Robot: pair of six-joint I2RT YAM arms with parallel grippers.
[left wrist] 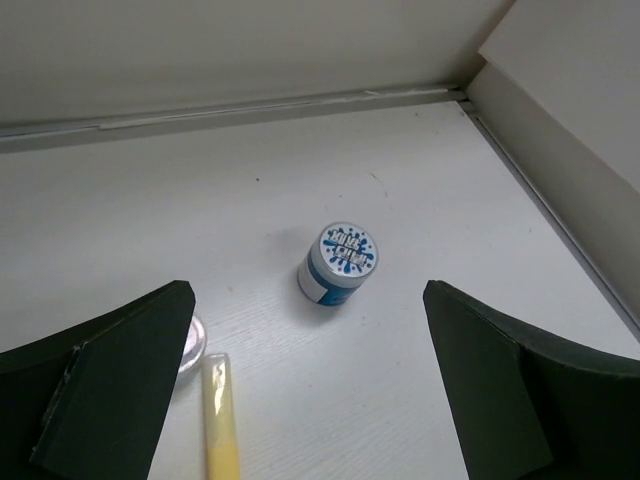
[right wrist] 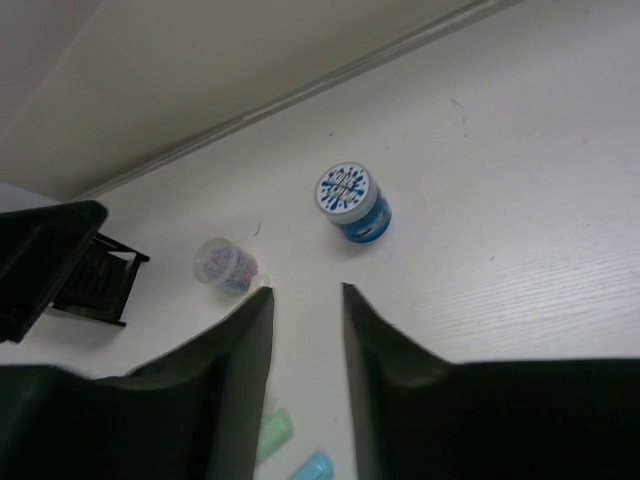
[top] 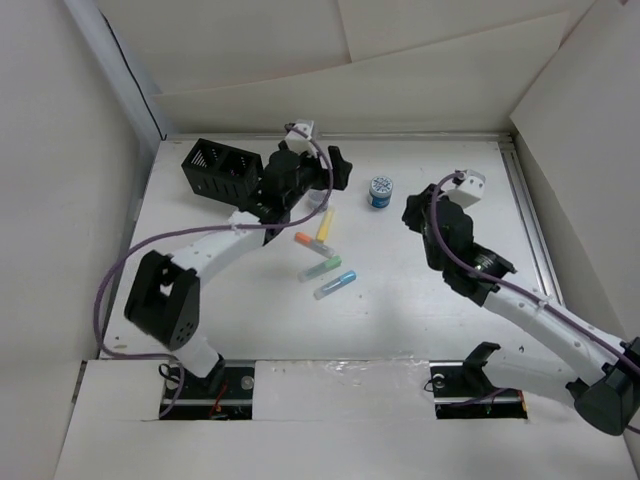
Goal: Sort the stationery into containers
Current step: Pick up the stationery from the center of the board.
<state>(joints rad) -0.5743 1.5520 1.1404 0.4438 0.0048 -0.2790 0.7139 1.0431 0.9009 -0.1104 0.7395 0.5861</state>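
Note:
The black mesh organiser box (top: 215, 168) stands at the back left. My left gripper (top: 325, 190) is just right of it, open wide and empty. Its fingers (left wrist: 110, 380) frame the blue-and-white jar (left wrist: 340, 262), which stands ahead on the table (top: 380, 191). A pale translucent tub (left wrist: 192, 343) peeks from behind the left finger and also shows in the right wrist view (right wrist: 225, 265). The yellow (top: 326, 226), orange (top: 311, 241), green (top: 320, 267) and blue (top: 335, 284) highlighters lie mid-table. My right gripper (top: 418, 212) is open and empty, right of the blue-and-white jar (right wrist: 352, 200).
White walls close the table at the back, left and right. A metal rail (top: 530, 220) runs along the right edge. The left arm's link (top: 200, 250) stretches from its base toward the organiser.

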